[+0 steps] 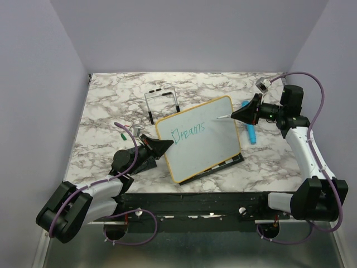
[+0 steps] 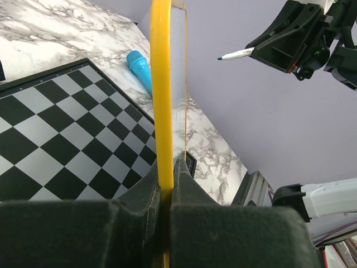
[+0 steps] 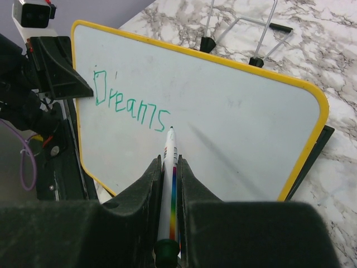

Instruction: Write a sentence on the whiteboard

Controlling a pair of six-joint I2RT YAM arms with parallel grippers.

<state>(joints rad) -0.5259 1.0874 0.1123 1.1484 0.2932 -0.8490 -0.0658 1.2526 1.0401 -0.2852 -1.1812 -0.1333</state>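
The whiteboard [image 1: 206,139], white with a yellow frame, stands tilted up over a chessboard. My left gripper [image 1: 164,146] is shut on its left edge; in the left wrist view the yellow frame [image 2: 162,100] runs up between the fingers [image 2: 192,184]. The sentence [image 1: 191,131] reads only "Dreams" in teal, also seen in the right wrist view as writing [image 3: 131,106] on the whiteboard [image 3: 234,145]. My right gripper [image 1: 237,115] is shut on a white marker [image 3: 169,184] with a rainbow stripe. Its tip hovers just right of the word's last letter, off the board's face.
A black-and-white chessboard [image 2: 61,139] lies under the whiteboard. A blue cylinder [image 1: 250,129] lies on the marble table right of the board. A silver wire stand [image 1: 162,103] sits behind the board. A small green cap [image 1: 123,135] lies behind my left arm.
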